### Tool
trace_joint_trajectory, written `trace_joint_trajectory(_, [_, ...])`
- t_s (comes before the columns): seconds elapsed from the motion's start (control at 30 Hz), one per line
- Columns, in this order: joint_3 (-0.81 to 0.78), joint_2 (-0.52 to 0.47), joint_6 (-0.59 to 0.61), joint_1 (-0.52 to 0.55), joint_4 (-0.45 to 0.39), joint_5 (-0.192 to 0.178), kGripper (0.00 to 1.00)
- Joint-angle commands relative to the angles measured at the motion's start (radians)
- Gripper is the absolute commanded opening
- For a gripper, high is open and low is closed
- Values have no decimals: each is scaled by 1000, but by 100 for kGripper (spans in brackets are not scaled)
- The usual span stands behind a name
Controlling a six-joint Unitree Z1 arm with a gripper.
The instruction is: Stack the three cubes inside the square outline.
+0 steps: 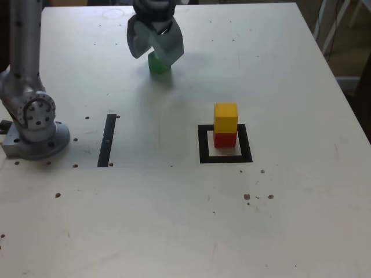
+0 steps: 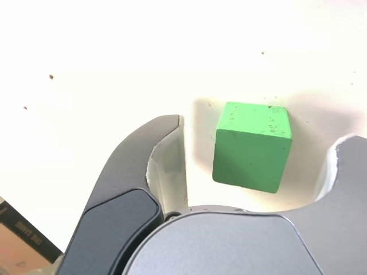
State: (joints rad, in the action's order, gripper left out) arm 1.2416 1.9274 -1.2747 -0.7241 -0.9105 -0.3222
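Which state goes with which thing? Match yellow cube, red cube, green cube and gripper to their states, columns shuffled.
1. Yellow cube
2. Red cube
3. Green cube
4. Gripper

A. Open
B. Inside the black square outline, under another cube
C. Between the fingers, ungripped
D. On top of another cube

1-D; 2-B; 3-C; 4-A

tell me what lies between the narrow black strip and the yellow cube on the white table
In the exterior view, only bare white tabletop and the outline's black left border lie between them.
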Motion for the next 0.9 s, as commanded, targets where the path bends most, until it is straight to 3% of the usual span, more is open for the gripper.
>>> trace_joint_trajectory(0.0, [1,10,-3,-1,2,-2,81])
trace_joint_trajectory(0.13, [1,13,-5,-1,13,-2,72])
trace_joint_trajectory(0.4, [0,13,-5,-1,26,-3,43])
trace_joint_trajectory(0.87, [-8,22,-3,-1,32,25,28])
